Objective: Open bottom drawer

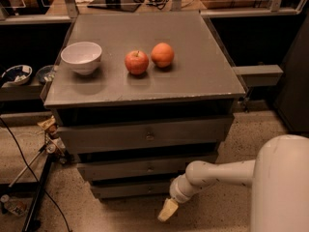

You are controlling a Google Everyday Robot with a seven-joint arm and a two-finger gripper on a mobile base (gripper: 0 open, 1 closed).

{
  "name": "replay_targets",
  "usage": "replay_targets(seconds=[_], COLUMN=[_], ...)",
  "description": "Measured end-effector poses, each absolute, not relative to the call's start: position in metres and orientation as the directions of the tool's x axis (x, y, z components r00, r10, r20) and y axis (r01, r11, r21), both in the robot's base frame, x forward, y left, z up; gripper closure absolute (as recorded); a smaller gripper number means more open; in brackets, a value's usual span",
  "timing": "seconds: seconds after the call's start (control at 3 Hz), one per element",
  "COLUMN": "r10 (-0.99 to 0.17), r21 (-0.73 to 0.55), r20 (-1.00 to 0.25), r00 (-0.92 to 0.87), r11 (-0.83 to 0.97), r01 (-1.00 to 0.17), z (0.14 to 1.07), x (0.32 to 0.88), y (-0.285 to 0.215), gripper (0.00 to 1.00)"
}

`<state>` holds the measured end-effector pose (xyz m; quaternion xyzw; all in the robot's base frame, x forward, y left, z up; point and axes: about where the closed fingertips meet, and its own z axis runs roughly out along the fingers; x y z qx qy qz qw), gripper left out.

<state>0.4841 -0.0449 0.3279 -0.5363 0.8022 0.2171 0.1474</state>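
The grey cabinet has three stacked drawer fronts. The bottom drawer is the narrowest, lowest front, shut, just above the floor. My gripper hangs from the white arm reaching in from the right. It sits low, just in front of and below the right part of the bottom drawer, pale fingertips pointing down-left at the floor. The drawer's knob is hard to make out.
On the cabinet top stand a white bowl, a red apple and an orange. The top drawer and middle drawer are shut. Cables and a stand leg lie on the floor at left.
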Motion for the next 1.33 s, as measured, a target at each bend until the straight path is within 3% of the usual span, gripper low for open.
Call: replay_targets(seconds=[1.33], r10=[-0.813], r21=[0.196], r20=[-0.453], r00=[-0.365], r11=[0.309], r01=[-0.931], z=[0.278], x=[0.497], y=[-0.01], gripper=[0.0])
